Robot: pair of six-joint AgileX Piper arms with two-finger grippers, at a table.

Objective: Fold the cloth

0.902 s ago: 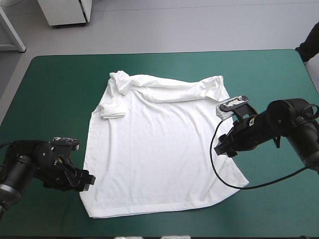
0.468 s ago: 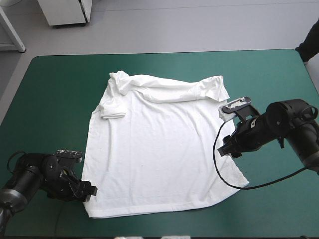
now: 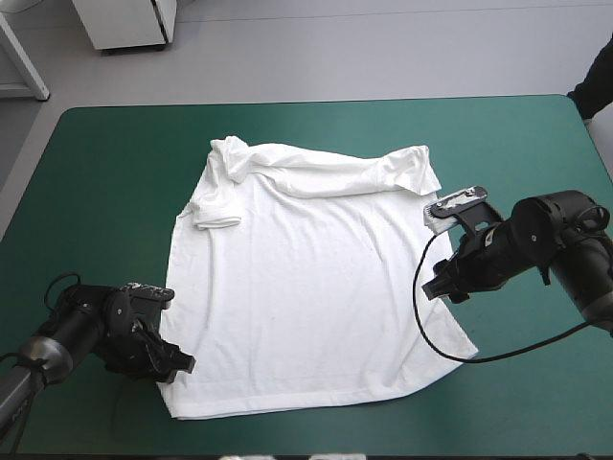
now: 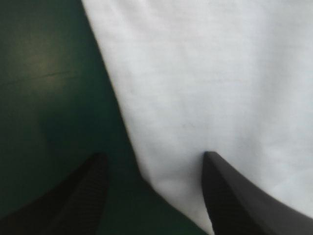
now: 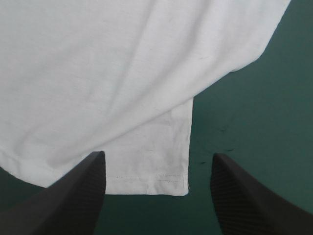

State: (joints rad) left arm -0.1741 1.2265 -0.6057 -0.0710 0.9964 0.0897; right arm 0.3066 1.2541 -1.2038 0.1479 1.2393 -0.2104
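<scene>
T-shirt (image 3: 306, 287): white, short-sleeved, spread flat at the middle of the teal-green tabletop (image 3: 96, 172), collar toward the far edge. Right hand (image 3: 442, 287): at the shirt's right side, black fingers wide apart, a stitched hem between them, gripping nothing. Left hand (image 3: 180, 365): at the near-left hem corner, fingers apart astride the cloth's edge, empty.

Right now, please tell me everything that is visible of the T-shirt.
The T-shirt is white thin-looking fabric, short-sleeved, spread nearly flat on the teal-green cover, collar end toward the far edge, hem toward the near one. The collar end and one sleeve are rumpled. The left gripper, jaws open, straddles its side edge near the hem; the right gripper, jaws open, frames a stitched corner at the opposite side. Contact cannot be told.
</scene>
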